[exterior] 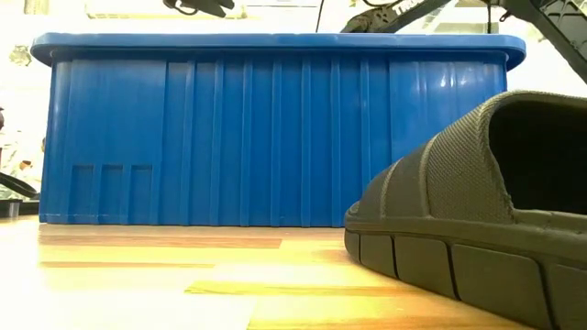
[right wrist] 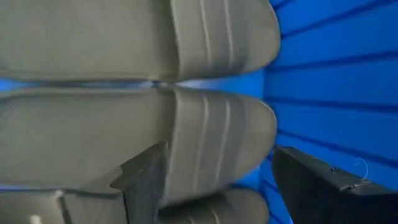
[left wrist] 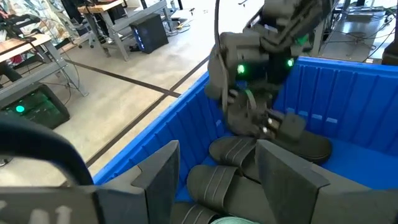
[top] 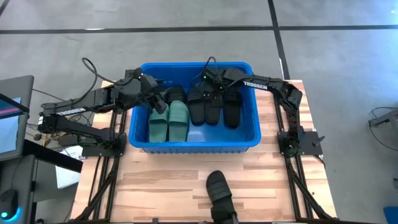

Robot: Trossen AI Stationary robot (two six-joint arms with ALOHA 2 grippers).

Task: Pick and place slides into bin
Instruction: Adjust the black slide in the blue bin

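Observation:
The blue bin stands mid-table and fills the low view. In it lie two sage green slides at the left and several black slides side by side to their right. One more black slide lies on the table near the front edge, close to the low camera. My left gripper is open over the bin's far left part, above black slides. My right gripper is open low inside the bin's far side, at the rounded end of a black slide. My right gripper's fingers are spread, one finger over the black slide's ribbed end and the other beside the bin's blue wall. I cannot tell whether the finger touches the slide.
The bin's ribbed walls hem in my right gripper, and my two arms are close together over its far half. Bare wood lies in front of the bin around the lone slide. A monitor and cables sit off the table's left.

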